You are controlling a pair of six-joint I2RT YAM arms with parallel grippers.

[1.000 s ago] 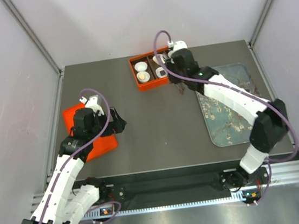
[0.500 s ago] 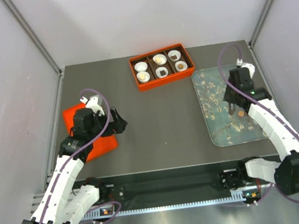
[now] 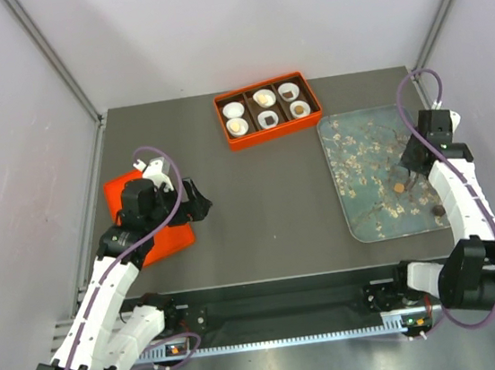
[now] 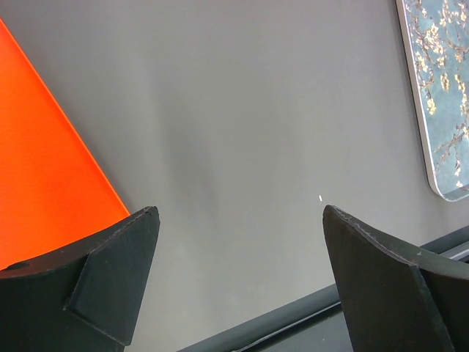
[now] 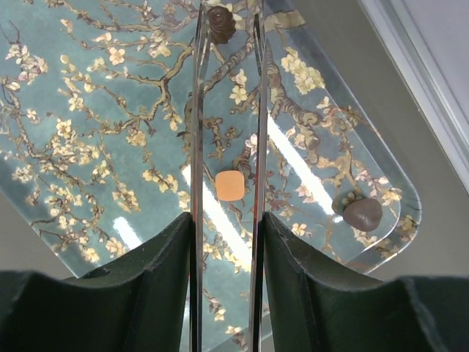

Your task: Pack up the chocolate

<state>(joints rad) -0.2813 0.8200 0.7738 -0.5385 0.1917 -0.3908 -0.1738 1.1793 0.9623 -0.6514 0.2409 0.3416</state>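
Note:
Three chocolate pieces lie on the grey-blue blossom tray (image 5: pixel 88 147): a tan square chocolate (image 5: pixel 230 185), a dark one (image 5: pixel 220 22) and a dark one near the tray's corner (image 5: pixel 362 213). My right gripper (image 5: pixel 227 220) is shut on metal tweezers (image 5: pixel 196 110). Their blades stand apart above the tray, the tan piece between them and untouched. From above, the right gripper (image 3: pixel 412 165) hovers over the tray's right side (image 3: pixel 360 216), near the tan piece (image 3: pixel 399 188). The left gripper (image 4: pixel 238 213) is open and holds nothing.
An orange box (image 3: pixel 220 116) at the back holds white paper cups (image 3: pixel 235 110), several with chocolate in them. A flat orange lid (image 3: pixel 148 217) lies at the left, beside the left gripper (image 3: pixel 197 200). Its corner (image 4: pixel 44 169) and the tray edge (image 4: pixel 440 95) show in the left wrist view.
The right arm swung from the orange box to the tray, then further right along it. The left arm has not moved.

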